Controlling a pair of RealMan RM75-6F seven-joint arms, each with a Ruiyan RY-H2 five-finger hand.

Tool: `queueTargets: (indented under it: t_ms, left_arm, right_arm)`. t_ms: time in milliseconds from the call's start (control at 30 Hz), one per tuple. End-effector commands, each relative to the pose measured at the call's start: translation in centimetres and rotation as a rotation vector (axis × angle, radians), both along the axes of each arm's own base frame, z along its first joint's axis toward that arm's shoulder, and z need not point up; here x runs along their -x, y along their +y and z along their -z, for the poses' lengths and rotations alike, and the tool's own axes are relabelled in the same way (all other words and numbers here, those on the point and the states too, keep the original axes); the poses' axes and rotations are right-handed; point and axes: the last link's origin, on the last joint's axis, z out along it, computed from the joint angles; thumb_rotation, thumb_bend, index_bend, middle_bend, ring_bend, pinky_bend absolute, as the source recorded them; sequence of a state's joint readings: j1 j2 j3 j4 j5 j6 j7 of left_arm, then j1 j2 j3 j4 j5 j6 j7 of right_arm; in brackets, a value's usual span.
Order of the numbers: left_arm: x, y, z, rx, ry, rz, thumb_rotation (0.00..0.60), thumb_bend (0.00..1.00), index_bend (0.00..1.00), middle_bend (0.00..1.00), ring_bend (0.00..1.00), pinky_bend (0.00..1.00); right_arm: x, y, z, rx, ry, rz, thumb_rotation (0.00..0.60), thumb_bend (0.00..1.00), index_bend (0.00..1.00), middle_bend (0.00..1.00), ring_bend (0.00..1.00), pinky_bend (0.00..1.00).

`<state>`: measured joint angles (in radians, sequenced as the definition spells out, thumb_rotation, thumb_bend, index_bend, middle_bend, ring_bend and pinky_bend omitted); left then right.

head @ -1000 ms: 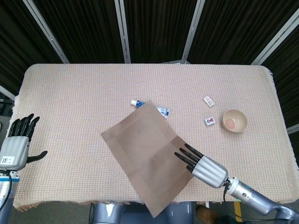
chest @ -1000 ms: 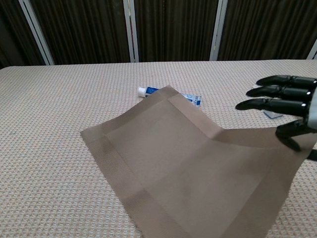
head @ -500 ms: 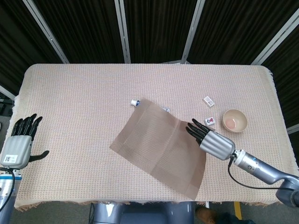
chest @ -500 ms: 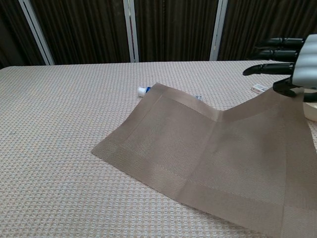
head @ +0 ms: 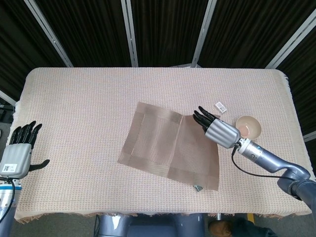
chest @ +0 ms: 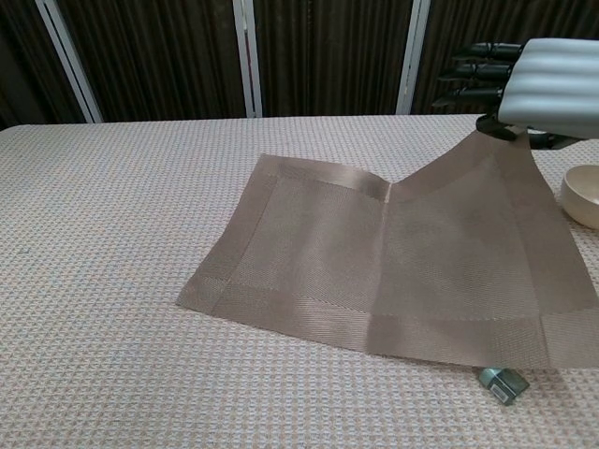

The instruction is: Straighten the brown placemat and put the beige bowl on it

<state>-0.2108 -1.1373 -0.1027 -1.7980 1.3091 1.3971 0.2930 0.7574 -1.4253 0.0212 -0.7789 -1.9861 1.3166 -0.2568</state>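
The brown placemat [head: 170,145] lies near the table's middle, slightly skewed, with its far right corner raised off the cloth. My right hand [head: 215,129] pinches that raised corner; in the chest view the placemat [chest: 374,253] slopes up to the right hand [chest: 529,79]. The beige bowl [head: 248,127] stands upright just right of that hand, also seen as the bowl [chest: 582,195] at the chest view's right edge. My left hand [head: 19,150] hovers at the table's left front corner, fingers spread, holding nothing.
A small white tile [head: 220,105] lies behind the right hand. A small grey-green piece [head: 197,187] sits at the mat's front edge, near its right corner, seen as the piece [chest: 501,382] in the chest view. Dark curtains with metal posts stand behind the table.
My right hand has swung the mat's corner away from me and rightward, turning the mat. The toothpaste tube and a red-marked tile no longer show. The grey-green piece has appeared.
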Motion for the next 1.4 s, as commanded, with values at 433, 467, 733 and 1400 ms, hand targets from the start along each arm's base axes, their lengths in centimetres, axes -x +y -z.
queueTargets:
  t_ms: [433,467,733,1400]
  left_arm:
    - [-0.6,-0.5,0.6,0.037,-0.007,0.062,0.6,0.0,0.0,0.0,0.0,0.0]
    - [-0.7,-0.6,0.7,0.044,-0.007,0.074,0.6,0.0,0.0,0.0,0.0,0.0]
    - [-1.5,-0.5,2.8,0.124,-0.007,0.196,0.6,0.0,0.0,0.0,0.0,0.0]
    - [-5.5,4.9,14.3,0.402,0.034,0.443,0.6,0.11,0.16,0.0,0.0,0.0]
  right_arm:
    - [3.2,6.9,-5.4,0.138,-0.594,0.284,0.6,0.0,0.0,0.0,0.0,0.0]
    - [3.5,8.1,-6.0,0.139,-0.641,0.32,0.6,0.0,0.0,0.0,0.0,0.0]
    - [5.3,15.0,-8.6,0.144,-0.898,0.575,0.6,0.0,0.0,0.0,0.0,0.0]
    - [7.0,19.5,-7.1,0.114,-1.044,0.8,0.6,0.0,0.0,0.0,0.0,0.0]
